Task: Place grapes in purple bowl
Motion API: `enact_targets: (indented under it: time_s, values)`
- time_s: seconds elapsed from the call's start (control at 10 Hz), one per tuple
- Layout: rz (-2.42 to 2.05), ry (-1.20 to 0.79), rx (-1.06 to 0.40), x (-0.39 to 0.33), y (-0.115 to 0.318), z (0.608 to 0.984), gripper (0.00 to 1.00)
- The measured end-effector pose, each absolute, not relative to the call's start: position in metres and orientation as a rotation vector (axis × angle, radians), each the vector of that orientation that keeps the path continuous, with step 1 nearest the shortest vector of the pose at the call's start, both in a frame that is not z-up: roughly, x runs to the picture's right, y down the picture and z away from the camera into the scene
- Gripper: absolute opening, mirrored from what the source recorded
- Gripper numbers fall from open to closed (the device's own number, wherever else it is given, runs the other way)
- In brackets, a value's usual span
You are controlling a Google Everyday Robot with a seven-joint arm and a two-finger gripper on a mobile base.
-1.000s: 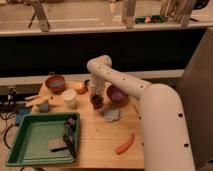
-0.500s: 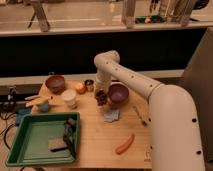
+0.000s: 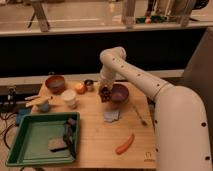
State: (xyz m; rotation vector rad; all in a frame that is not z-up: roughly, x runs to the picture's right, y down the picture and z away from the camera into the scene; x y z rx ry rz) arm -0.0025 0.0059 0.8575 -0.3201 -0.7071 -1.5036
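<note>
The grapes [image 3: 104, 95], a small dark maroon cluster, hang just above the wooden table at the left rim of the purple bowl [image 3: 121, 93]. My gripper [image 3: 105, 91] comes down from the white arm and is shut on the grapes, hiding their top. The bowl stands on the table right of the gripper, and its inside looks empty.
A reddish bowl [image 3: 55, 82], an orange fruit [image 3: 80, 88], a small dark can [image 3: 89, 84] and a white cup [image 3: 69, 98] stand to the left. A green tray [image 3: 22, 142] sits front left. A blue-grey cloth [image 3: 111, 116], a utensil [image 3: 139, 115] and an orange carrot-like stick [image 3: 125, 144] lie in front.
The gripper has carried the grapes to the right and slightly up, from beside the white cup to the purple bowl's left rim.
</note>
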Motion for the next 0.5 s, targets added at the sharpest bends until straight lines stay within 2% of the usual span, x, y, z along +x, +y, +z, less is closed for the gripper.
enact_targets:
  time_s: [0.5]
  values:
    - [-1.499, -0.675, -0.291, 0.019, -0.010, 0.849, 0.01]
